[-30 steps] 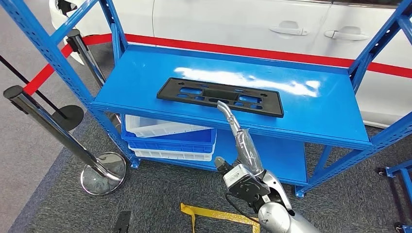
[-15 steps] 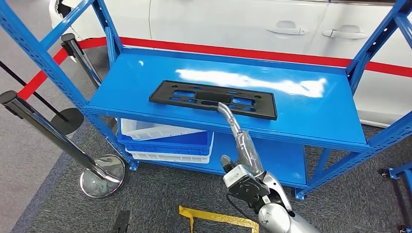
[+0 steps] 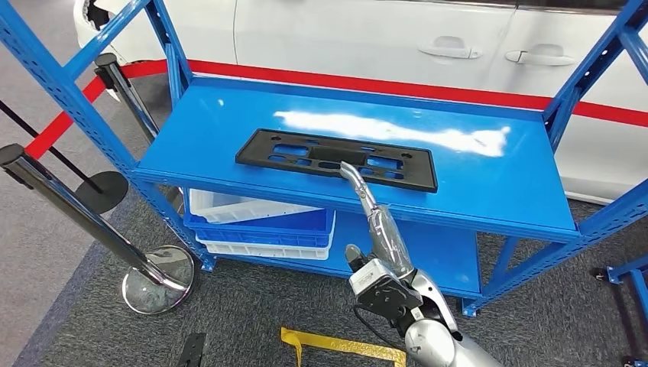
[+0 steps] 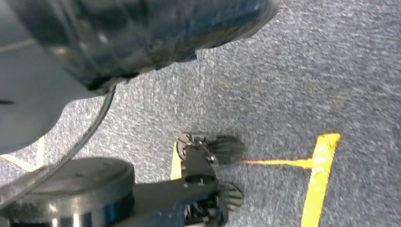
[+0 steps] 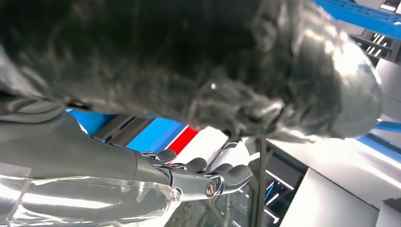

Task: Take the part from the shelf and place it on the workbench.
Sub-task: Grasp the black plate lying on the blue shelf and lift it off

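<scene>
The black flat part [image 3: 330, 155], a long plate with several cut-outs, lies on the top board of the blue shelf [image 3: 489, 180] near its front edge. My right hand [image 3: 378, 225] is raised in front of the shelf, seen edge-on in a clear plastic cover. Its fingers are stretched toward the part, and the tips overlap the part's front edge in the head view. In the right wrist view the dark fingers [image 5: 222, 174] lie slightly curled and apart, with nothing in them. The left wrist view looks down at the carpet past the blurred dark cover of my left hand [image 4: 142, 33]; its fingers are hidden.
White and blue bins [image 3: 260, 225] sit on the lower shelf at the left. A chrome stanchion [image 3: 157, 279] with a red belt stands at the left of the shelf. A white car [image 3: 367, 30] is close behind. Yellow tape [image 3: 344, 344] marks the grey carpet.
The whole picture has shifted slightly, so the camera moved. My right hand stays raised with its fingertips at the part's front edge.
</scene>
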